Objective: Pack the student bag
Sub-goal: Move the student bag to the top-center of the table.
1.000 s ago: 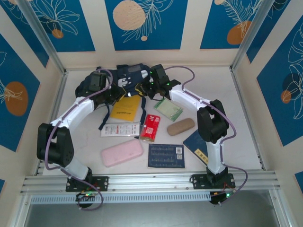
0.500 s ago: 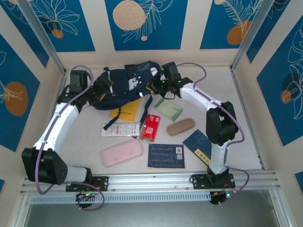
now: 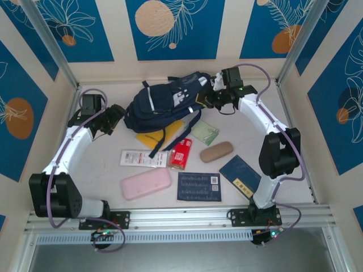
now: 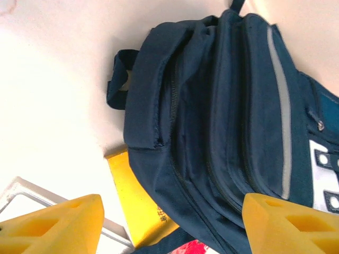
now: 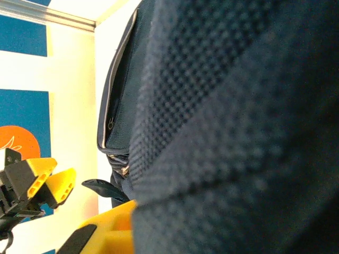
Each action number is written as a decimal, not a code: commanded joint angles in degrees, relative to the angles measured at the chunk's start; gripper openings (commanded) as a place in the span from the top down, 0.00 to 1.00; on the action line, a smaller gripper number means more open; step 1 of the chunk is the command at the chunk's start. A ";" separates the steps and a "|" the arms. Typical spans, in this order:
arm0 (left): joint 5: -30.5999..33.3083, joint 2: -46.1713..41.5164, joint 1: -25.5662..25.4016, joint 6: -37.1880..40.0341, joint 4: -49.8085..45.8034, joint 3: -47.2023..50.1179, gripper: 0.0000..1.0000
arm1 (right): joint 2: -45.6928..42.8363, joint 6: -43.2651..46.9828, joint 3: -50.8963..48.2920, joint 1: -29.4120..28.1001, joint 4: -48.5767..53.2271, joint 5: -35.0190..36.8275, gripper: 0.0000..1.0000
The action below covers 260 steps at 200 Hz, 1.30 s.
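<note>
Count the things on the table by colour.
Navy: 3 (fabric backpack, printed card, booklet)
Yellow paper envelope: 1
White flat packet: 1
Red small box: 1
Pink oblong case: 1
Green flat packet: 1
Tan oval case: 1
Total: 9

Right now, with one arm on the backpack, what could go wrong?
The right gripper seems to hold the student bag by padded fabric at one end only, so it could slip free. The left gripper is open and apart from it, giving no support. The bag lies partly on a yellow booklet, with a loose strap trailing over it; pulling might drag the booklet along.
</note>
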<state>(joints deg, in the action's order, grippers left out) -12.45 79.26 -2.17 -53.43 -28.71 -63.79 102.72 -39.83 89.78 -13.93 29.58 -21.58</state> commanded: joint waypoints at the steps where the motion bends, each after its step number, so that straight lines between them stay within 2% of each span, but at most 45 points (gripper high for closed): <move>1: -4.24 2.91 -1.50 2.04 1.70 0.22 0.30 | -5.50 -0.19 -6.37 3.20 -1.69 -4.14 0.94; 24: -4.86 5.36 -4.28 5.55 1.05 -1.08 0.30 | -6.81 -1.66 -15.05 6.13 -3.90 -3.83 0.94; 73: -4.09 15.03 -7.77 12.34 -2.05 -9.94 0.32 | -6.99 -2.61 -25.45 10.66 -11.56 -7.22 0.93; 121: -6.95 25.77 -8.94 15.36 -2.75 -19.57 0.41 | -6.13 -1.65 -26.03 11.07 -11.60 -8.26 0.98; 146: -4.07 28.06 -8.99 17.10 -5.22 -21.78 0.39 | -6.14 -1.65 -26.49 11.12 -11.73 -8.04 0.98; 174: 6.62 27.43 -7.86 19.93 -9.10 -21.74 0.36 | -6.13 -2.12 -27.50 11.21 -13.07 -8.72 0.98; 192: 8.65 27.25 -6.74 21.08 -8.29 -20.43 0.33 | -5.82 -2.39 -27.77 11.12 -13.98 -9.76 0.97; 233: 4.24 34.01 -5.55 20.55 -8.20 -22.43 0.30 | -5.73 -2.42 -27.90 11.12 -14.72 -10.39 0.97; 260: -3.99 36.62 -5.29 17.66 -3.19 -21.35 0.33 | -5.45 -2.96 -28.75 10.99 -16.19 -11.36 0.97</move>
<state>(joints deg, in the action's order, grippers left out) -9.45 113.45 -7.92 -34.11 -34.44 -85.27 98.04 -42.02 62.00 -3.07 14.96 -29.04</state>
